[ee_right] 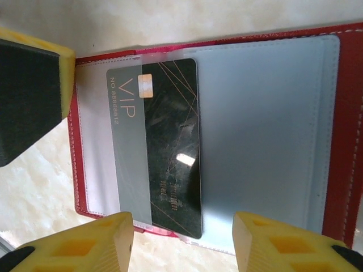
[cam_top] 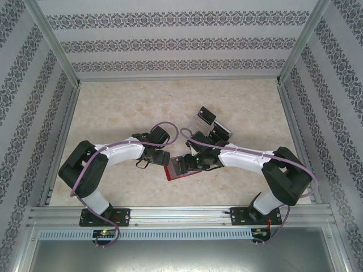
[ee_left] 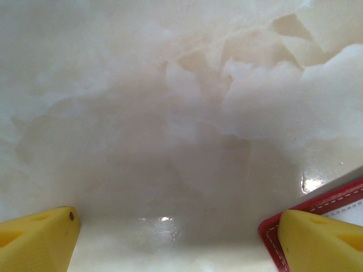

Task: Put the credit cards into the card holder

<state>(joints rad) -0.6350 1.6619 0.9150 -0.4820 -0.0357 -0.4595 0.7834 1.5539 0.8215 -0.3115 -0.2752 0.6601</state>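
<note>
My right gripper (ee_right: pixel 181 235) is hovering half open, gripping nothing, just above the open card holder (ee_right: pixel 340 141). One credit card (ee_right: pixel 170 147) is lying inside it, partly tucked under a clear pocket. My left gripper (ee_left: pixel 170 238) is gaping wide and empty, one finger over the card holder's corner.

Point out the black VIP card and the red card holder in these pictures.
black VIP card (ee_right: pixel 173 147): right wrist view, on its bare dark face.
red card holder (ee_right: pixel 347 147): right wrist view, on its red right-hand border.
</note>
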